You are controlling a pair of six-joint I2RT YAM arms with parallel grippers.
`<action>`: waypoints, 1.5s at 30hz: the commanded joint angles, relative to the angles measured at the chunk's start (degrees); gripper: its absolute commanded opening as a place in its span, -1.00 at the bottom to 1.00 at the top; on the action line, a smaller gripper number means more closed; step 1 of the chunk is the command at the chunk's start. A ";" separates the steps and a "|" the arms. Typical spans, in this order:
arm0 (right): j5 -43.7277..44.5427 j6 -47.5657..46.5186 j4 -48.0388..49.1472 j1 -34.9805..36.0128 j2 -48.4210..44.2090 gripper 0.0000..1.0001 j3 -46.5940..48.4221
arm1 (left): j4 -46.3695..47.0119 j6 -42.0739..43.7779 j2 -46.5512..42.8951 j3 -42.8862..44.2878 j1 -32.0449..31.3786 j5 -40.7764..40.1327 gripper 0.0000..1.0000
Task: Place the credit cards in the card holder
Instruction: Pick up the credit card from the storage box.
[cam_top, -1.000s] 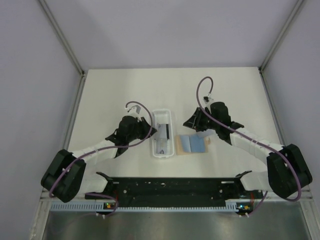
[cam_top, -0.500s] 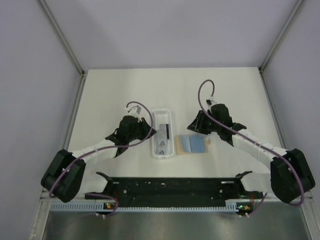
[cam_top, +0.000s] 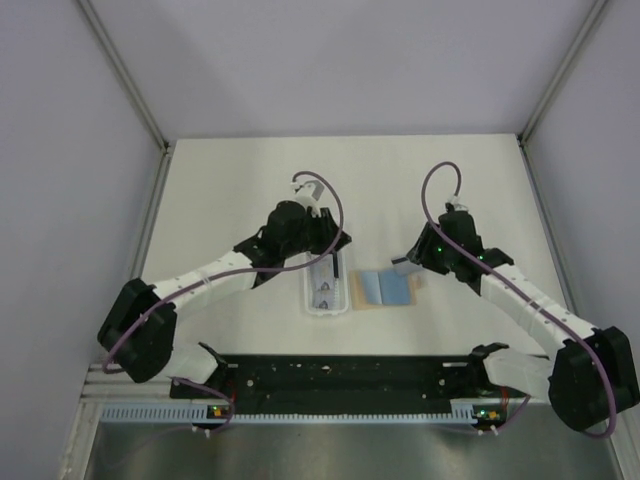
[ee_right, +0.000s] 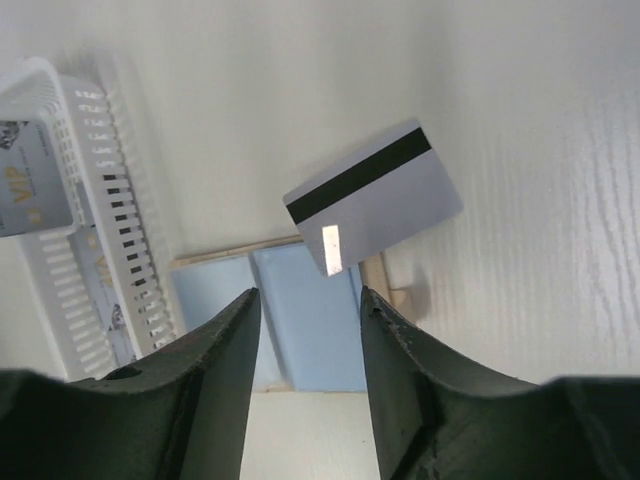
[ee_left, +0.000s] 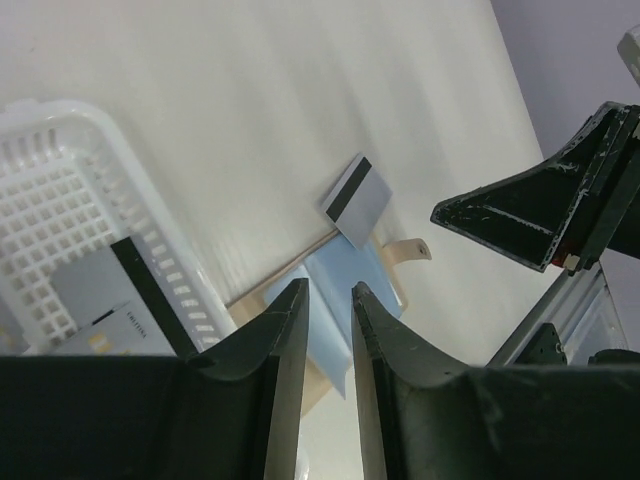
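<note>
Tan, leather-like card holder (cam_top: 383, 291), one in number, lies opened flat on the table (cam_top: 230, 180) with its light blue lining up and its closing tab (ee_left: 408, 250) on its right side.

Credit cards: one striped card (ee_right: 375, 195), silvery with a black band, lies at the holder's far right corner. Its near edge overlaps the holder's far edge by the tab; whether it lies flat cannot be told. At least two tray cards (ee_left: 105, 295) lie in the single white lattice tray (ee_left: 50, 180) just left of the holder; the exact count there cannot be told.

Over the tray's far end, left of the holder, the left gripper (ee_left: 329, 286) hangs with its fingers a narrow gap apart, gripping nothing.

Above the holder's far edge, the right gripper (ee_right: 309, 294) hovers with its fingers wide apart and nothing between them. The striped card lies just beyond its fingertips, untouched.
</note>
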 commanded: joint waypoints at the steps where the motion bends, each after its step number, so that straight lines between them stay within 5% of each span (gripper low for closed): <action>1: 1.82 -2.10 -0.98 -2.77 0.87 -0.17 1.58 | -2.64 2.19 7.57 7.34 -1.95 1.37 -0.37; 6: 2.35 -3.25 -0.27 -5.40 4.30 -0.58 2.11 | -2.65 1.40 15.74 13.58 -4.23 3.83 -0.19; 18: -0.37 -2.55 4.03 -11.91 12.82 -0.92 2.19 | 0.96 -2.56 26.30 19.74 -5.73 7.26 0.27; 45: -1.08 -5.19 5.18 -12.70 24.87 -1.00 6.77 | 0.34 -4.49 36.50 24.75 -6.87 6.12 0.29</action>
